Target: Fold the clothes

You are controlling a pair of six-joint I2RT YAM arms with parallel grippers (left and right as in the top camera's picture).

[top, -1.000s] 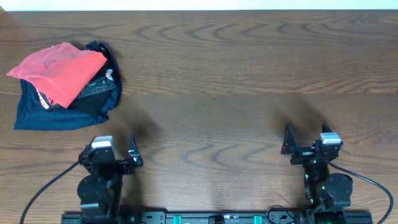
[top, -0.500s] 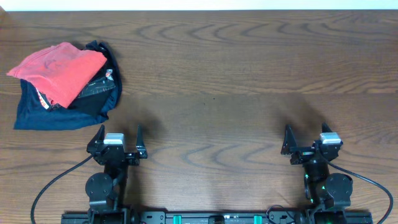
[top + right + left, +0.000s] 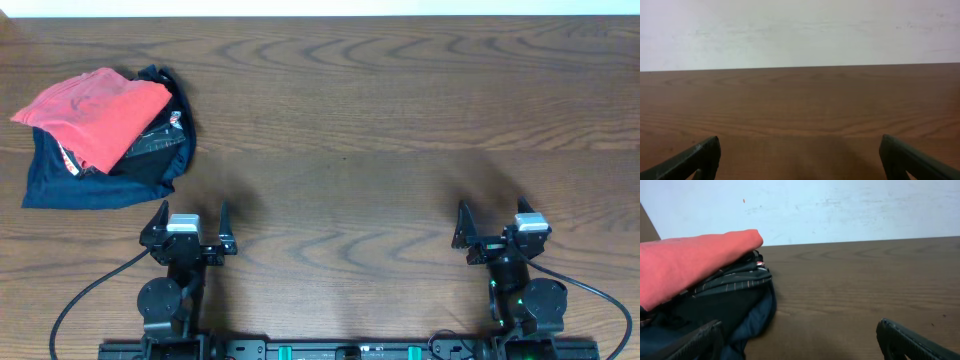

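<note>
The coral-red shirt (image 3: 95, 115) lies crumpled on top of a pile at the table's far left. It also shows in the left wrist view (image 3: 685, 262), resting on dark garments. My left gripper (image 3: 190, 222) is open and empty near the front edge, below and right of the pile; its fingers (image 3: 800, 342) frame bare wood beside the pile's edge. My right gripper (image 3: 492, 222) is open and empty at the front right, and its wrist view (image 3: 800, 160) shows only bare table.
Navy and black garments (image 3: 110, 175) lie under the red shirt, also seen in the left wrist view (image 3: 730, 305). The brown wooden table (image 3: 380, 120) runs to a white wall (image 3: 800, 30) at the far edge.
My left gripper turned from angled to facing straight ahead between one second and half a second ago. Nothing has moved since. The right arm has not moved.
</note>
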